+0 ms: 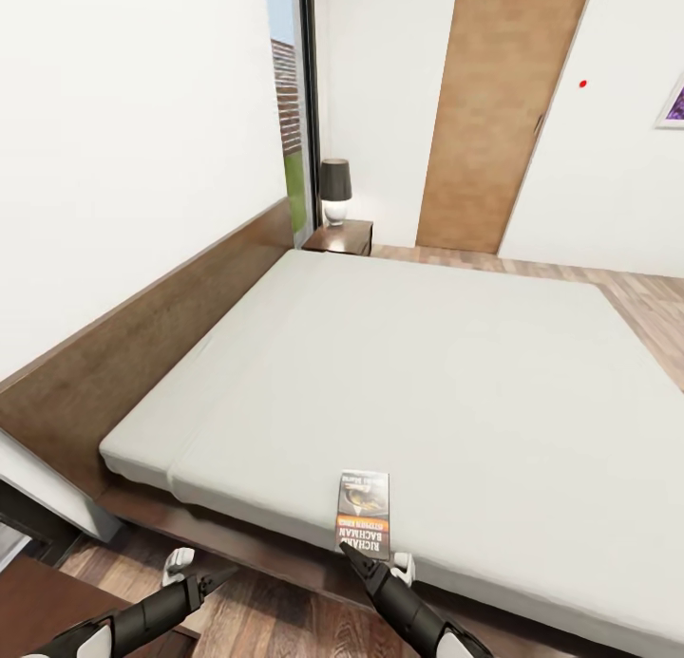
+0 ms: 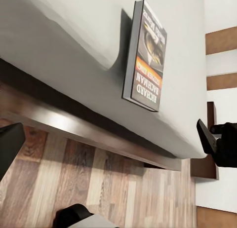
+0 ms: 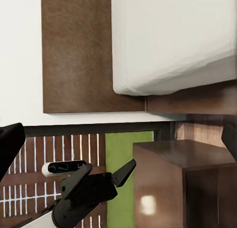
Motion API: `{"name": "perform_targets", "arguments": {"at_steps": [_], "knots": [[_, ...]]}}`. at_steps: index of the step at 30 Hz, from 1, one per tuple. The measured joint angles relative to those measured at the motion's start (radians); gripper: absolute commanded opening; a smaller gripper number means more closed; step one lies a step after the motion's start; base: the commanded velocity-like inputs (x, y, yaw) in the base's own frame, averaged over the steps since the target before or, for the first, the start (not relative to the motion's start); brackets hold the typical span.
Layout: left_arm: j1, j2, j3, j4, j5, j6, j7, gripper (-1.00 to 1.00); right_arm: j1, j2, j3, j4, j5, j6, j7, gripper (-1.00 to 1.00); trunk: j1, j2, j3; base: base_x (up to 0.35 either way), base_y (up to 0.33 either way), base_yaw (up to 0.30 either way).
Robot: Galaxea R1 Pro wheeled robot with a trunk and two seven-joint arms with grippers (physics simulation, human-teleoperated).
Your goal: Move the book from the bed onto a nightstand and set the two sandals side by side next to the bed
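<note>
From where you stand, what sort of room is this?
Most likely a bedroom. A large bed with an off-white mattress and brown headboard takes up most of the view, a small nightstand with a lamp stands at its far corner, and a book lies on the mattress.

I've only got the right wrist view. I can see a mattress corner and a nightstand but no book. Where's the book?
Observer: In the head view, the book lies flat on the bed at its near edge, just ahead of the right gripper.
Operator: Is the gripper on it?
Observer: No. The left wrist view shows the right gripper beside the mattress edge, apart from the book.
Operator: Is there another nightstand?
Observer: Yes. A second nightstand stands at the far side of the bed, with a lamp on it.
</note>
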Motion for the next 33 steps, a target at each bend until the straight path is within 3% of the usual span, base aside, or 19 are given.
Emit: {"name": "perform_targets", "arguments": {"at_steps": [33], "knots": [[0.000, -0.006, 0.000, 0.000, 0.000, 0.000, 0.000, 1.00, 0.000, -0.001, 0.002, 0.002, 0.001, -0.002, -0.006, 1.00, 0.127, -0.231, -0.103, 0.000, 0.000, 0.000]]}}
